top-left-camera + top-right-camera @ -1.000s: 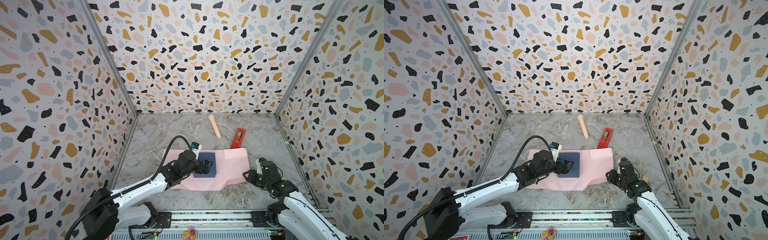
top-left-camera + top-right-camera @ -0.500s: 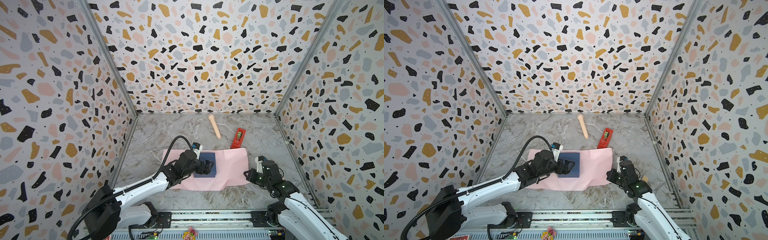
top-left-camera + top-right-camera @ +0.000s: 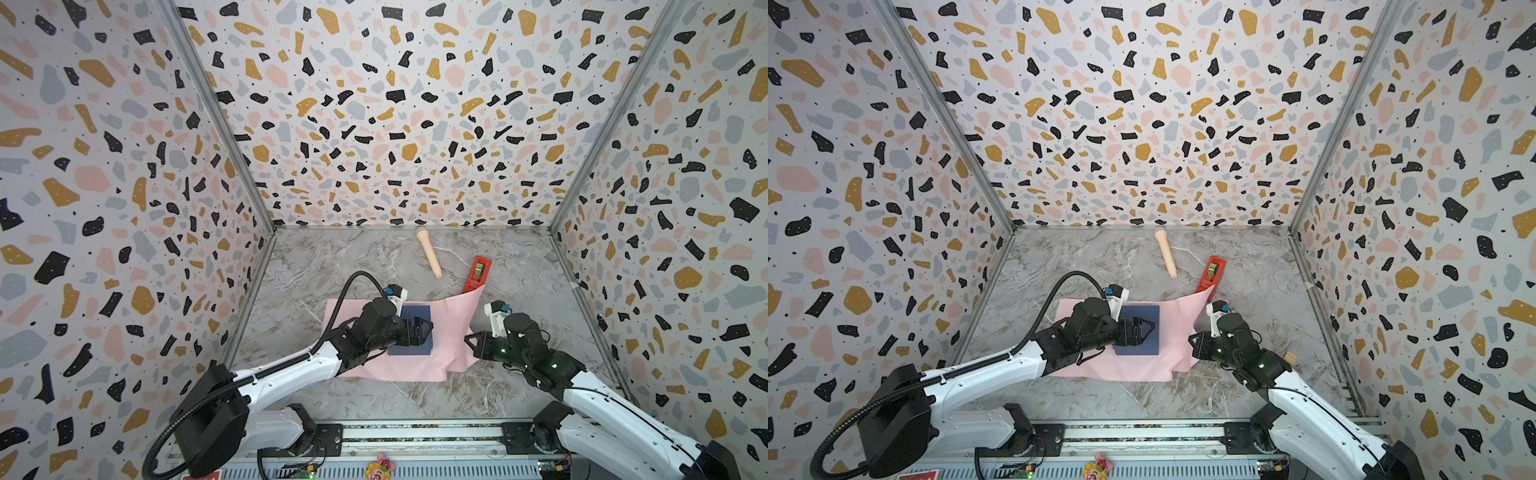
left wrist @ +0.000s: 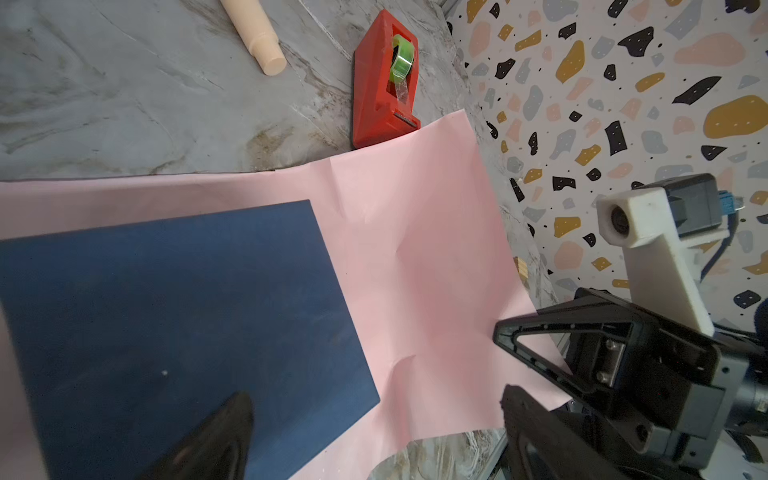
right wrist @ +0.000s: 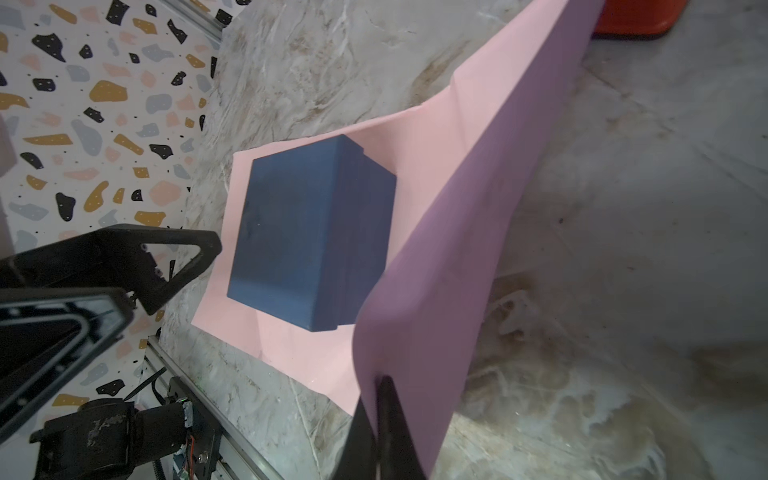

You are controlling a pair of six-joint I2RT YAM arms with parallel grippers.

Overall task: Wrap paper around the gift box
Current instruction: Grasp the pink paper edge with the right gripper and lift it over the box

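Gift box (image 3: 415, 312) sits on the pink paper (image 3: 451, 328), the left gripper (image 3: 427, 329) hangs wide open over it, and the right gripper (image 5: 379, 384) pinches the paper's raised edge, which I think must next fold over the box.

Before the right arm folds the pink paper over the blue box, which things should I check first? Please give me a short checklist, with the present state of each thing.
1. The right gripper is shut on the edge of the paper: ok.
2. That side of the paper is raised and its lilac underside shows: ok.
3. The gift box lies flat on the paper: ok.
4. The left gripper presses the box down: cannot tell. Its jaws are open over the box, but contact is unclear.
5. The tape dispenser is clear of the raised corner: cannot tell, they are very close.
6. The toy microphone is out of the way: ok.
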